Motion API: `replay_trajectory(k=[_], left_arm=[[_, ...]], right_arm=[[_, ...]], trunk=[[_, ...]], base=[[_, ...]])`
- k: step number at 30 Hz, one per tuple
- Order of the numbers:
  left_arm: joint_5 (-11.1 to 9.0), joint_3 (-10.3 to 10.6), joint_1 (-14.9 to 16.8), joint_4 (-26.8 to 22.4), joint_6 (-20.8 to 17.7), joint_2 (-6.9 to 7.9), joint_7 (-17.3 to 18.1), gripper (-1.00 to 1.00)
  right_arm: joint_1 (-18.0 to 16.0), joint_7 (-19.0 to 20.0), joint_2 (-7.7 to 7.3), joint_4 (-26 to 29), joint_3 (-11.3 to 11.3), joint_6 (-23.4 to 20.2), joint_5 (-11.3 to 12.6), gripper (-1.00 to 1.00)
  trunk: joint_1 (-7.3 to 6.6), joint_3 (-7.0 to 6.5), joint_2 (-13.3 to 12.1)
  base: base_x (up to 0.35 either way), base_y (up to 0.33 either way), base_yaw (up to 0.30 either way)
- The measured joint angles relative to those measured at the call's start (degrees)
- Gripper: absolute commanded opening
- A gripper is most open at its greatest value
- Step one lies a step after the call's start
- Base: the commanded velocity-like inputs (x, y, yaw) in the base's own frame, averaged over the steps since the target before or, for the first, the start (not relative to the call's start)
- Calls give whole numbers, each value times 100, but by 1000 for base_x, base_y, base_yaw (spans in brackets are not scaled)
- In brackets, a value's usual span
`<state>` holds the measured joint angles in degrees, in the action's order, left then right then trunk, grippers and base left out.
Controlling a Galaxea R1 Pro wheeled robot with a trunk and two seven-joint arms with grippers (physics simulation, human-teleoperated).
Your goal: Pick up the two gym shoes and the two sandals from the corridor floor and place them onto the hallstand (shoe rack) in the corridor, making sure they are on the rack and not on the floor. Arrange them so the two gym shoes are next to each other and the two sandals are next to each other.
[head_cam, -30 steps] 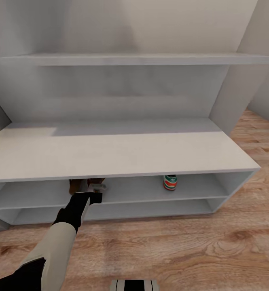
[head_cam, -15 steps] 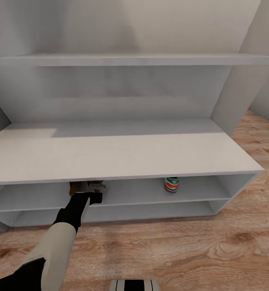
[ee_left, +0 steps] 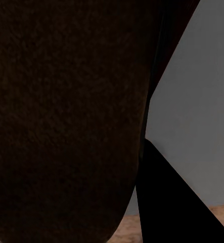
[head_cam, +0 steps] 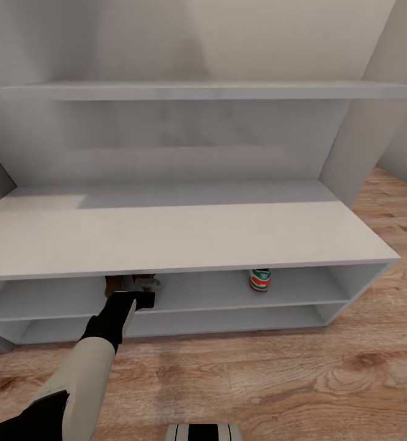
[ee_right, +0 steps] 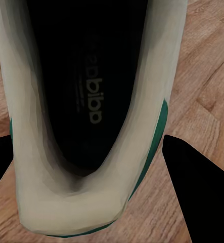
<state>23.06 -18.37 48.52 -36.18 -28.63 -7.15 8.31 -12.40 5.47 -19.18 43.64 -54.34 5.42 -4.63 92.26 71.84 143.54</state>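
Between the fingers of the right gripper sits one gym shoe, seen from above in the right wrist view: its dark inside with pale printed letters, its cream-white rim and a green stripe on the side. Both black fingers stand at the two sides of the shoe, so the jaws look clamped on it. Under the shoe is the corridor floor of light brown wood planks.

Close before the left gripper, in the left wrist view, a dark brown shoe covers most of the picture, with one black finger next to it and grey behind. I cannot tell if these jaws are together or apart. From the head camera, the left arm reaches into the upper open shelf of the hallstand, and a bit of brown shows around the gripper there, under the bench top.

Well to the right of this gripper, on the same shelf, stands the second gym shoe, its red-orange and green heel facing out. Below the hallstand the floor runs wide.
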Motion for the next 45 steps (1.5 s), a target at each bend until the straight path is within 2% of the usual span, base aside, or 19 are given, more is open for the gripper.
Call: replay_trajectory(k=[5, 6, 7, 21, 36, 45], left_arm=[[5, 1, 4, 7, 0, 0, -1, -100], [8, 0, 6, 9, 0, 0, 0, 100], [91, 0, 2, 89, 7, 3, 3, 100], [94, 5, 5, 88, 21, 12, -5, 100], [94, 21, -32, -269, 8, 4, 3, 100], [102, 13, -43, -322, 8, -17, 4, 100]], right_arm=[[0, 0, 0, 0, 0, 0, 0, -100], [0, 0, 0, 0, 0, 0, 0, -100], [0, 0, 0, 0, 0, 0, 0, -100], [0, 0, 0, -4, 0, 0, 0, -100], [0, 1, 0, -9, 0, 0, -1, -100], [1, 2, 0, -3, 0, -3, -1, -100]], trunk=[[0, 0, 0], [0, 0, 0], [2, 1, -1], [3, 1, -1], [6, 1, -2], [5, 1, -2]], base=[[0, 0, 0], [0, 0, 0], [0, 0, 0], [-17, 0, 0], [-302, -2, 0], [-268, -148, 0]])
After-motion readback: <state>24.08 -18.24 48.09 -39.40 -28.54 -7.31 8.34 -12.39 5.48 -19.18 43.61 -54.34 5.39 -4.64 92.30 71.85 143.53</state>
